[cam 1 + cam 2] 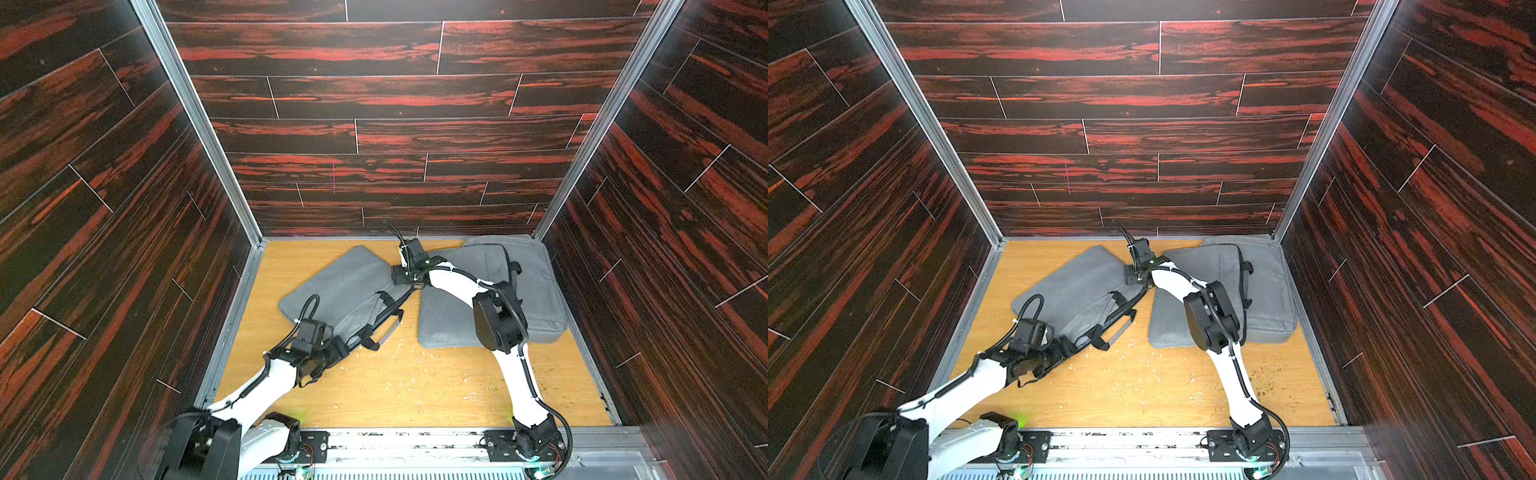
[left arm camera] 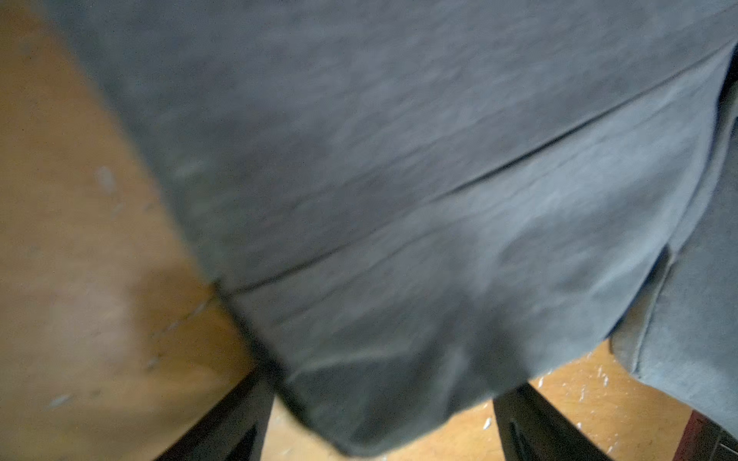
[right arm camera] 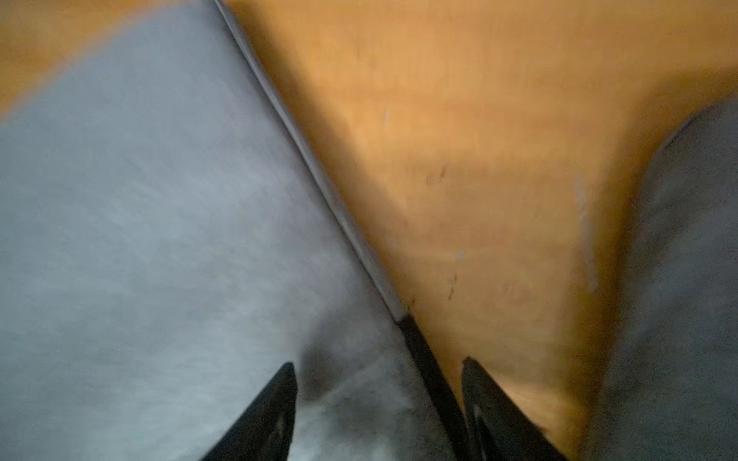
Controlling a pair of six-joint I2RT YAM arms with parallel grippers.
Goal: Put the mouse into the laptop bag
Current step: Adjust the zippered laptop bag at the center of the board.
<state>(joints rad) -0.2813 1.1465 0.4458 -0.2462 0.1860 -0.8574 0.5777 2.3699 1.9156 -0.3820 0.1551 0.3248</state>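
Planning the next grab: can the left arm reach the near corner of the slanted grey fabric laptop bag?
Probably yes. The left gripper hangs open with that corner of the slanted grey fabric laptop bag between its jaws; nothing blocks it.

Front half of the table lies open, only crumbs on it. Back half is crowded: one grey bag lies slantwise left of centre, a heap of grey bags fills the far right corner, with a narrow wedge of wood between. The right arm crosses over the heap; walls close three sides.
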